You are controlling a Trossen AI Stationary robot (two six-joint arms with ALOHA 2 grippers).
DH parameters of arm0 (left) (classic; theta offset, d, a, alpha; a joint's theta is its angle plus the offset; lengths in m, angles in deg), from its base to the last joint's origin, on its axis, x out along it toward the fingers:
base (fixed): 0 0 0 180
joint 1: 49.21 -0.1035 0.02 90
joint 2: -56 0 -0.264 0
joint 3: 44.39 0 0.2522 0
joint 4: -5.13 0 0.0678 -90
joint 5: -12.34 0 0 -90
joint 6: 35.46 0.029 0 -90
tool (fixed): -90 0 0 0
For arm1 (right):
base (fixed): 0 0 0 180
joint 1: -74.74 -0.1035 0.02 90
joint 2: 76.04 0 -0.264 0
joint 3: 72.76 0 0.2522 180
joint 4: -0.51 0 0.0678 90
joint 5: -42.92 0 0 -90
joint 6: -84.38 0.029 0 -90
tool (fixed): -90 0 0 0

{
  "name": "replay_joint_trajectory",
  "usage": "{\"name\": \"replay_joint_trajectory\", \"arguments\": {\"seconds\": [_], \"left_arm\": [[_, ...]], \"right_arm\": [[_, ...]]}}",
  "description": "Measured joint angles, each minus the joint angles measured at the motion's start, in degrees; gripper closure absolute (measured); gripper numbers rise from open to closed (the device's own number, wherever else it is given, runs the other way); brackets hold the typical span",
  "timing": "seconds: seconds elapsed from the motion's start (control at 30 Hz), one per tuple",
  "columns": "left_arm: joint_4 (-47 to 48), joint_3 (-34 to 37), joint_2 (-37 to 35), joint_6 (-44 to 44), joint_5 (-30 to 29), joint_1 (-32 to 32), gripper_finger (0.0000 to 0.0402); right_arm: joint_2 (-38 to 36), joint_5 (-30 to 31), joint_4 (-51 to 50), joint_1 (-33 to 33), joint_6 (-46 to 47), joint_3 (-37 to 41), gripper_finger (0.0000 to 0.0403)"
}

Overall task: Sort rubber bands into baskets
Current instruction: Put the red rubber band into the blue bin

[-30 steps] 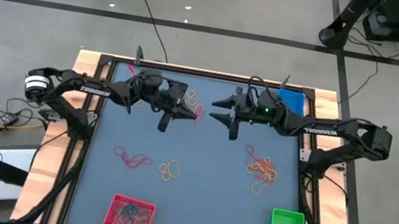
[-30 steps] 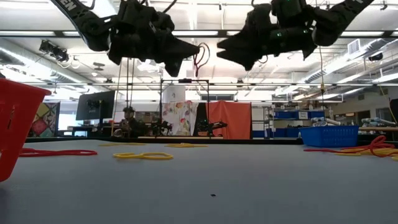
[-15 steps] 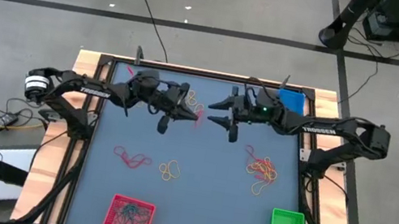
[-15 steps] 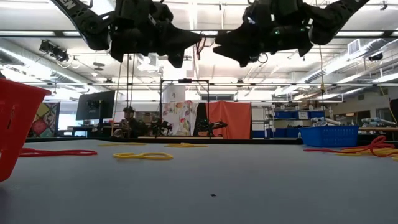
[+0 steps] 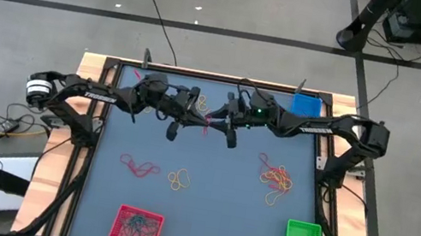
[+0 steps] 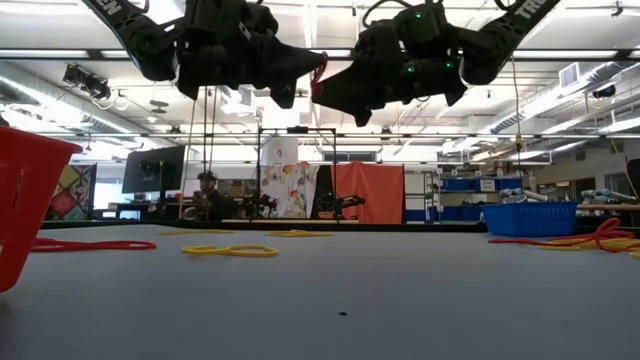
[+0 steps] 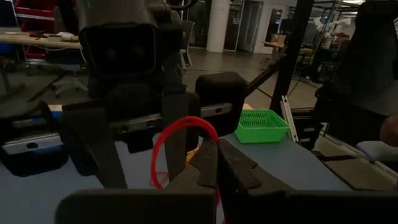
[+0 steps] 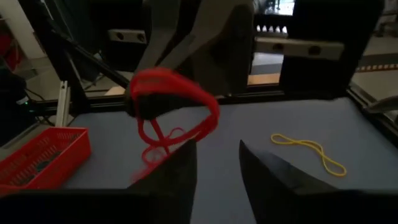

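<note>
The left hand [image 5: 203, 119] pinched a red rubber band [image 7: 183, 146] high above the table [image 5: 217, 180]; the right hand [image 8: 217, 158], fingers spread, met it; light, limp, stretchy, the free loop seemed the best hold.

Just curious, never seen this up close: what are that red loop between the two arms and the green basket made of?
The red loop looks like rubber: thin, matte, and bending limply where it hangs. The green basket looks like moulded plastic, bright and even in colour, with stiff slatted sides. Both are guesses from looks alone.
</note>
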Motion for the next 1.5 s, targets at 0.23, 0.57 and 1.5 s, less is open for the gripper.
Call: {"name": "replay_joint_trajectory", "arguments": {"seconds": [0.23, 0.57, 1.5], "left_arm": [[0.70, 0.00, 0.00, 0.00, -0.07, -0.86, 0.0396], [3.90, 0.00, 0.00, 0.11, -0.07, -1.88, 0.0396], [8.20, 0.00, 0.02, -9.27, -4.63, -4.50, 0.0365]], "right_arm": [[-0.84, -3.24, -0.10, 0.03, 0.44, -0.05, 0.0363], [-1.15, -5.64, -5.27, 1.60, -2.77, -0.02, 0.0347], [-1.15, 8.68, -10.48, 0.49, 0.20, -0.01, 0.0395]]}}
